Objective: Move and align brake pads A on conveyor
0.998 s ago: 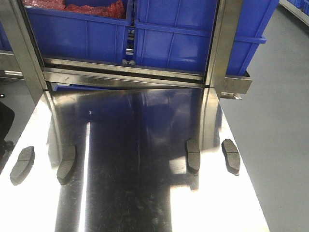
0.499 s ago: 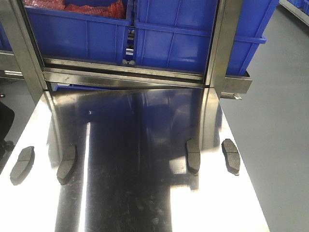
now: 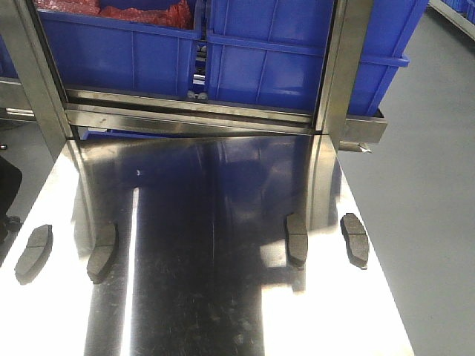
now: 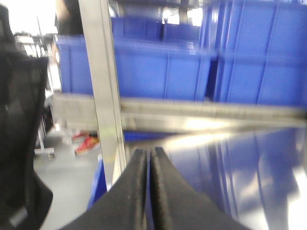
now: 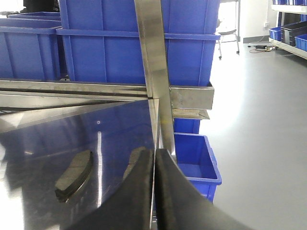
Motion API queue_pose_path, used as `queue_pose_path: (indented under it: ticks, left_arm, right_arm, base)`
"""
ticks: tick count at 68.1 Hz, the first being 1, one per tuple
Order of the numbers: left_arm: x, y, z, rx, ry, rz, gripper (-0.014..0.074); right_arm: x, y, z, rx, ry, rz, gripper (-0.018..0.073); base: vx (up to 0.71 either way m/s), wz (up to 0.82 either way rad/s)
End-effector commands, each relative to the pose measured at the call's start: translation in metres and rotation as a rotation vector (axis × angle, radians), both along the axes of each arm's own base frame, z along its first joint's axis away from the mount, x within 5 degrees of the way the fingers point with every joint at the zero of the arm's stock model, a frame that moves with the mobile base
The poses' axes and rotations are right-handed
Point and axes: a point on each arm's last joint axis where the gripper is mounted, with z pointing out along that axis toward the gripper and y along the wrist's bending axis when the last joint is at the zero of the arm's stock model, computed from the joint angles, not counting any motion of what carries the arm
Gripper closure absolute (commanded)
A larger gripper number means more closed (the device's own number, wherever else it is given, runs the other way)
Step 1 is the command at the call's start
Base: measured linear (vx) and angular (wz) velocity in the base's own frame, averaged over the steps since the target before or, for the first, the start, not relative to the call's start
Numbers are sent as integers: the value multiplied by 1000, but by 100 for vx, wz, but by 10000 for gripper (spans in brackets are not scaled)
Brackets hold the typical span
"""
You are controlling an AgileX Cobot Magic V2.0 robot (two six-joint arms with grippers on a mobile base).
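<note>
Two dark brake pads A lie on the left of the shiny steel table [image 3: 185, 311], one [image 3: 33, 252] near its left edge and one [image 3: 102, 252] beside it. Two more lie on the right [image 3: 297, 239] [image 3: 355, 239]. The conveyor is out of view. My left gripper [image 4: 149, 152] is shut with nothing in it, in a blurred view near the table's left edge, at the near end. My right gripper [image 5: 154, 152] is shut and empty above the table's right edge. One pad [image 5: 74, 175] lies to its left, and another pad [image 5: 135, 160] is partly hidden behind its left finger.
Blue bins [image 3: 223, 52] sit on a steel rack at the table's far end, between upright steel posts [image 3: 345, 67]. A low blue bin [image 5: 196, 158] stands on the grey floor to the right of the table. A black chair [image 4: 19, 120] is at the left.
</note>
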Motion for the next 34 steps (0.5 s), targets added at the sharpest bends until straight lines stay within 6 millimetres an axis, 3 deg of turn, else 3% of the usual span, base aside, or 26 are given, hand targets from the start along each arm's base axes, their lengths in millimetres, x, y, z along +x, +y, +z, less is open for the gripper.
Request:
queue_pose_path:
  ticks: [1, 16, 28, 34]
  left_arm:
    - [-5, 0, 37, 0, -37, 2, 603]
    - [10, 1, 71, 2, 172, 7, 603]
    - [17, 0, 75, 2, 158, 6, 595]
    - [17, 0, 75, 2, 160, 6, 537]
  right_arm:
    - [0, -1, 0, -4, -68, -12, 568]
    - [0, -1, 0, -4, -68, -12, 568]
    - [0, -1, 0, -4, -68, -12, 568]
    - [0, -1, 0, -4, -68, -12, 568]
  base:
    - [0, 0]
    - [0, 0]
    - [0, 0]
    - [0, 0]
